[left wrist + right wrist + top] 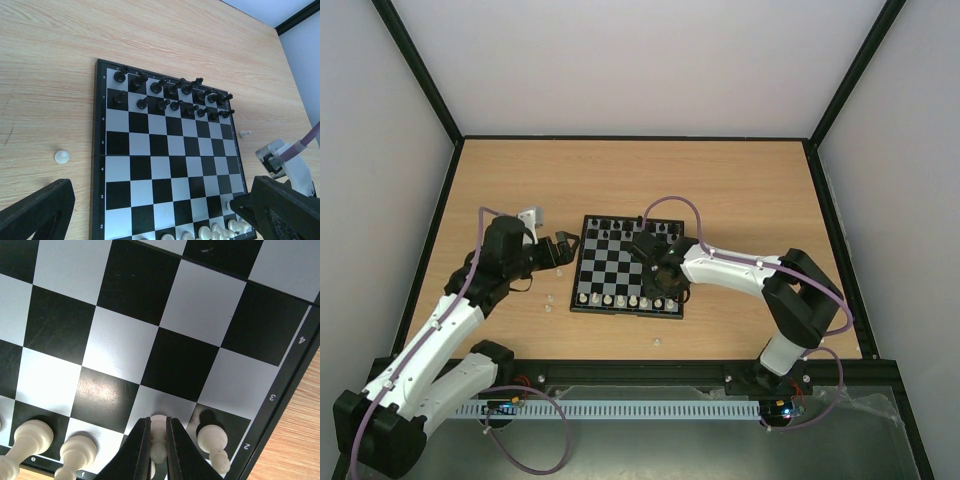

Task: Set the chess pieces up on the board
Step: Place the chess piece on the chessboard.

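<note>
On the board, second rank, the right gripper pinches a cream-white pawn standing upright; the left gripper gapes wide, empty.

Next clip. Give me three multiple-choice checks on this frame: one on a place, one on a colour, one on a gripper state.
1. Where does the loose white piece in the left wrist view lie?
A) on the table beside the board
B) on a black square
C) on top of a black piece

2. What colour are the chessmen on ranks 7 and 8?
A) white
B) black
C) mixed

3. The right gripper is:
A) open above bare wood
B) shut on nothing
C) shut on a white pawn

Key: 1 A, it sits on wood outside the frame. 2 B, every piece in those rows is black. 3 C, the fingers pinch the pawn at rank 2.
</note>
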